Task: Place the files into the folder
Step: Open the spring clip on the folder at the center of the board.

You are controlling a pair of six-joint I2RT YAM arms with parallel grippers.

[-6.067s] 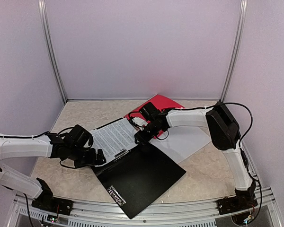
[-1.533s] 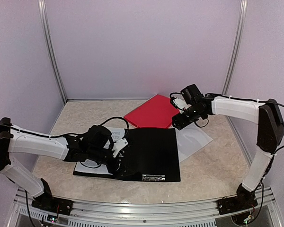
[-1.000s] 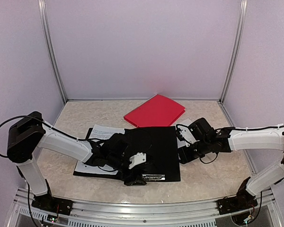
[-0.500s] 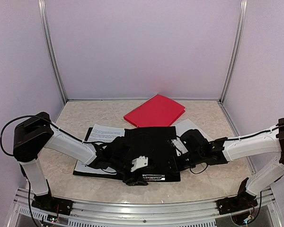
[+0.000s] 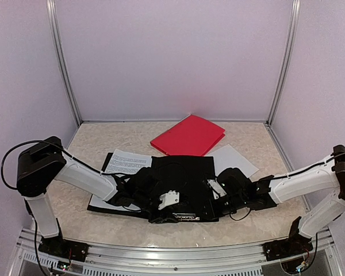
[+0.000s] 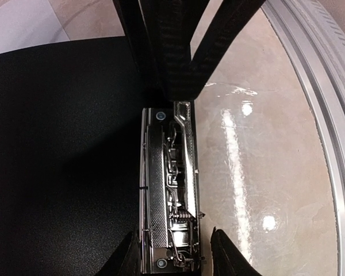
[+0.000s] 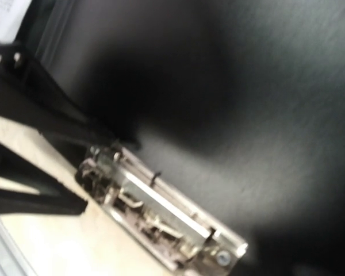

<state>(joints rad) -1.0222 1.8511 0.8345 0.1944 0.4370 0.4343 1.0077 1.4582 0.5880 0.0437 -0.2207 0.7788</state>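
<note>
From above, a printed sheet (image 5: pixel 128 161) is seen on the left side of the black folder (image 5: pixel 181 172), partly covered by the left arm, and a blank sheet (image 5: pixel 234 158) lies just beside the folder's right edge, with a red folder (image 5: pixel 188 135) behind. The wrist views reveal the metal clip (image 6: pixel 169 195), straddled by the left gripper (image 6: pixel 173 261). Whether its fingers (image 6: pixel 225 253) pinch it cannot be told. The right gripper (image 5: pixel 217 194) is placed at the folder's right edge. Its jaws cannot be made out.
</note>
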